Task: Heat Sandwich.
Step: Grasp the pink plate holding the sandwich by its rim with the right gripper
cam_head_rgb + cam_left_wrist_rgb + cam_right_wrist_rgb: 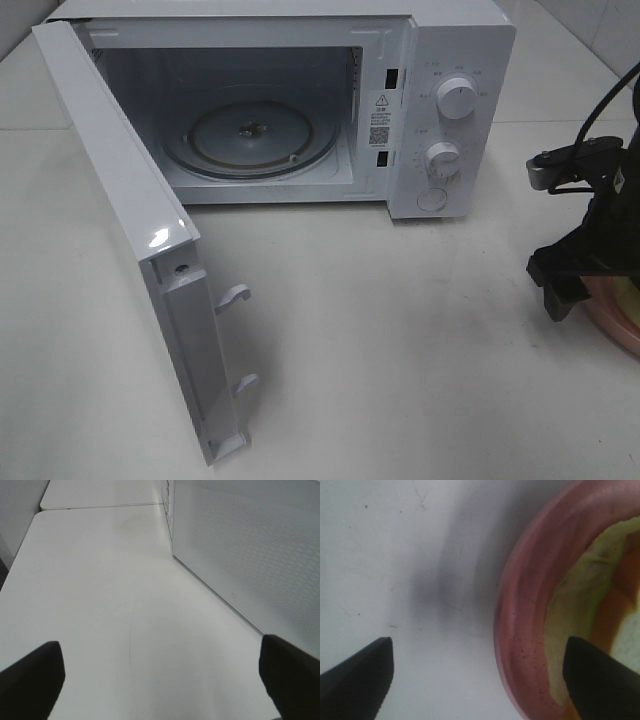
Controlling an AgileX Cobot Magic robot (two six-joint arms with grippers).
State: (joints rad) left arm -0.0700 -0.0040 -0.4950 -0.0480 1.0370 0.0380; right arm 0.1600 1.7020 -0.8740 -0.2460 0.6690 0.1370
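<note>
The sandwich (pixel 575 610) lies on a pink plate (pixel 525 605) on the right side of the table (pixel 400 350), toward its near edge. In the right wrist view, pale bread with green and orange-red filling shows inside the plate's rim. From the high camera only a sliver of the plate (pixel 618 310) shows under the right arm (pixel 590 240), and only a bit of the sandwich itself is visible there.

The right jaws are spread wide. One dark fingertip (pixel 355 680) hangs over bare table outside the plate. The other (pixel 600 680) is above the plate's inside, over the sandwich's edge. The rim runs between them and nothing is pinched.

The left jaws are also spread wide and empty, with both tips at the lower corners of the left wrist view, over bare table. Close beside them stands a white dotted panel (pixel 250 540).

A white microwave (pixel 460 60) stands toward the back of the table. Its door (pixel 110 190) is swung fully open toward the near left. The glass turntable (pixel 250 135) inside is bare. Two round knobs (pixel 457 97) (pixel 441 157) sit on the right-hand control panel.
</note>
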